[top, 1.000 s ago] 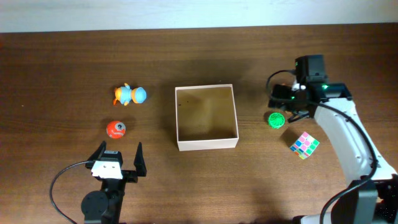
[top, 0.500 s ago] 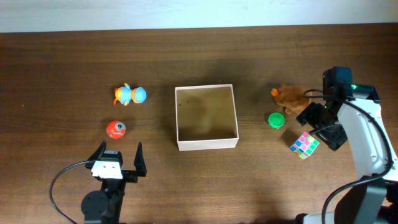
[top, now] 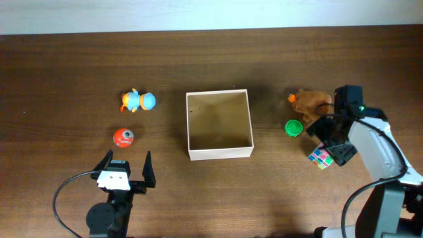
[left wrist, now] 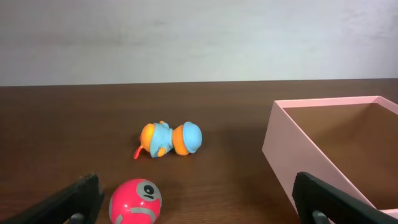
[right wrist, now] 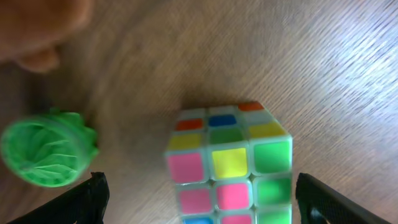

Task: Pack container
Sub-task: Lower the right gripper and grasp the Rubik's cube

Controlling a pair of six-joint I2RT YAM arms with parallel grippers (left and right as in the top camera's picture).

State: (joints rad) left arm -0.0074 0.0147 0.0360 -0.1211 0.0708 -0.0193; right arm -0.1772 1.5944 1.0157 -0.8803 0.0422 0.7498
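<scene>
White-walled container [top: 220,153] centred on worktop [top: 59,73] | left jaws spread wide, apart off its near-left corner | right jaws spread above colourful cube [top: 319,157], well to its right

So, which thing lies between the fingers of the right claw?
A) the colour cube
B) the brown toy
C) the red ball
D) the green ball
A: the right wrist view shows the colour cube between the open fingers of the right claw, the green ball off to one side.
</scene>
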